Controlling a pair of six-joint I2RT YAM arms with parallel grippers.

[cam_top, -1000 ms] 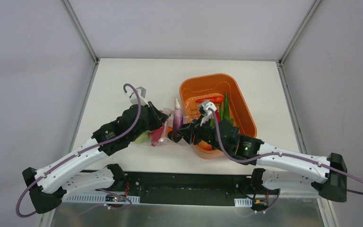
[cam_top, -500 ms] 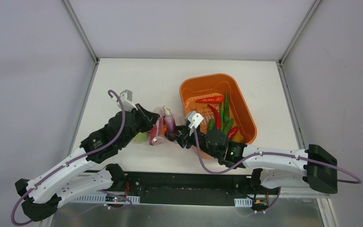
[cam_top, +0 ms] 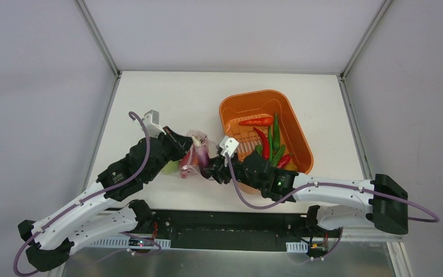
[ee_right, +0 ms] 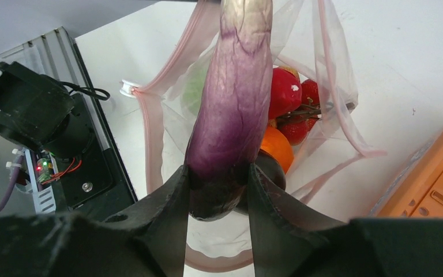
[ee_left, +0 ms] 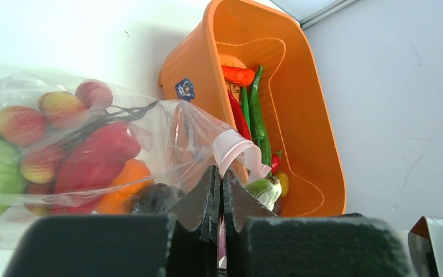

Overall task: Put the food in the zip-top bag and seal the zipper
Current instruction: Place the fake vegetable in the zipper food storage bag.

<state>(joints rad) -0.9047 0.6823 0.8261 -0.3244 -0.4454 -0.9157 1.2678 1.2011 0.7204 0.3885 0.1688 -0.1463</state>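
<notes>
Clamped purple eggplant [ee_right: 233,109] in right gripper [ee_right: 218,173] at the zip-top bag [ee_right: 334,75] mouth, pinched its rim in left gripper [ee_left: 219,190]; risked snagging the limp film and folding the mouth shut

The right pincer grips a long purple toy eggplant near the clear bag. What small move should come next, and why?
Probably ease the long purple toy eggplant forward into the clear zip-top bag, then let go. The right pincer is shut on it, it points into the open mouth, and the left pincer pinches the bag's edge.
</notes>
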